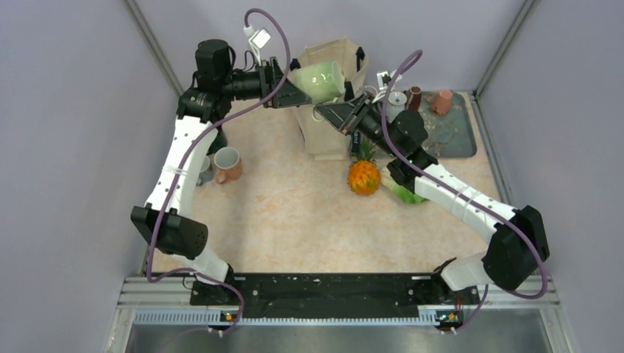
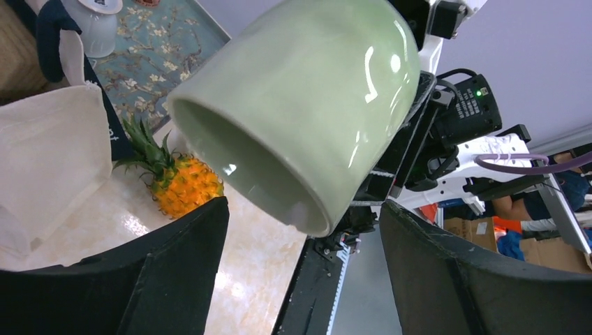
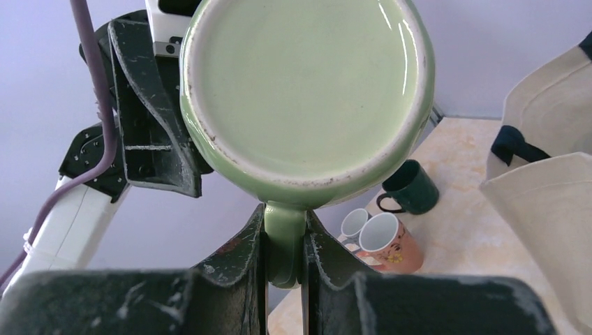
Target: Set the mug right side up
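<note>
Overhead, the green mug (image 1: 321,79) hangs in the air at the top of the canvas tote bag (image 1: 329,141). It lies on its side, mouth toward the bag's left and base toward its right, so it is not upright. The right gripper (image 3: 285,241) reaches in from the bag's right, the left gripper (image 2: 304,209) from its left.

Right wrist view: the mug's flat base faces the lens, with a pale unglazed ring and dark specks along the edge. The looped handle points down, pinched tight between two scuffed black fingers. The overhead view partly shows this grip.

Left wrist view only: the open mouth is round and thick-lipped. The inside is the same pale green, and the glaze is glossy with white highlights. The left fingers (image 2: 174,279) stand spread wide either side of the rim, a gap at each, grasping nothing.

The bag is coarse cream cloth with dark straps and soft folds.
- In front of the bag: an orange pineapple (image 1: 364,176), knobbly skin, green crown.
- Right of the bag: a blue tray (image 1: 460,140) with a blossom pattern.
- Well left of the bag: a pink mug (image 1: 228,165), upright on the mottled beige table (image 1: 294,220).
- Right wrist view adds a dark green mug (image 3: 408,187) near the pink one.
</note>
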